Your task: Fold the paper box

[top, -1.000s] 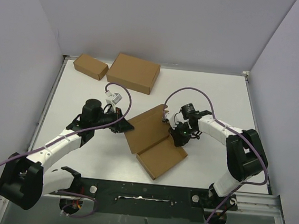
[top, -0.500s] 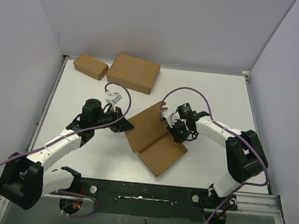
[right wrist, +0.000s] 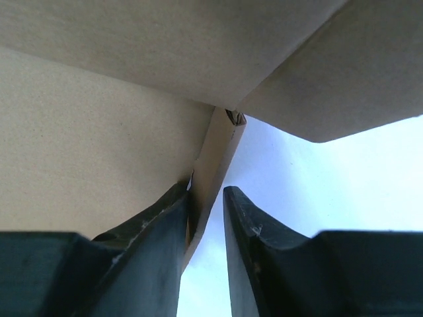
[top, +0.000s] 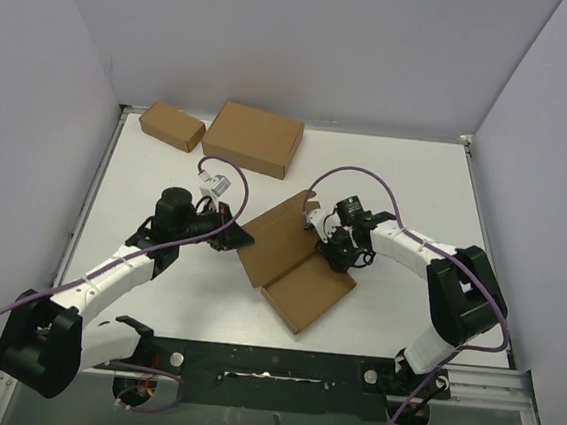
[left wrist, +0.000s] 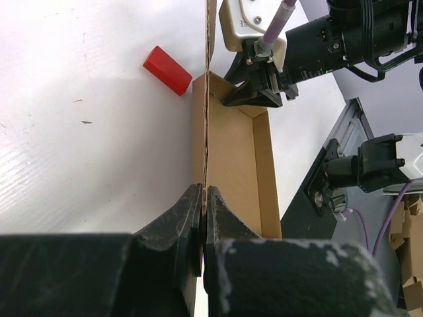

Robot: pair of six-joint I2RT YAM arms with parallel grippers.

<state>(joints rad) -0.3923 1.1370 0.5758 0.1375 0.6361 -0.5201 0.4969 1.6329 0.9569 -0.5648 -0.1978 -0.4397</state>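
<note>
From above, the paper box [top: 301, 290] is lying mid-table between the two arms, its lid panel tilting up off the shallow tray. The left claw [top: 231, 238] is reaching in at the lid's left edge and the right claw [top: 332, 249] is working at the box's right side. From up here both sets of fingertips are too small and dark to read. A big box [top: 253, 138] and a small box [top: 172, 125] are sitting side by side at the far left of the table [top: 407, 184], well apart from the action.

Over to the left wrist: the left claw [left wrist: 203, 195] is clamping shut on the thin edge of the lid, which is standing upright. The tray [left wrist: 231, 158] is lying just to its right. A red block [left wrist: 167, 70] is resting on the table on the lid's other side. The right arm is looming at the tray's far end, its tips hard to pick out.

Right wrist now: the right claw [right wrist: 208, 198] is standing partly open. A narrow side flap [right wrist: 221, 145] is slotting between the fingers, leaning on one, with a gap showing beside the other. Cardboard is crowding the frame, cutting off the rest of the box.
</note>
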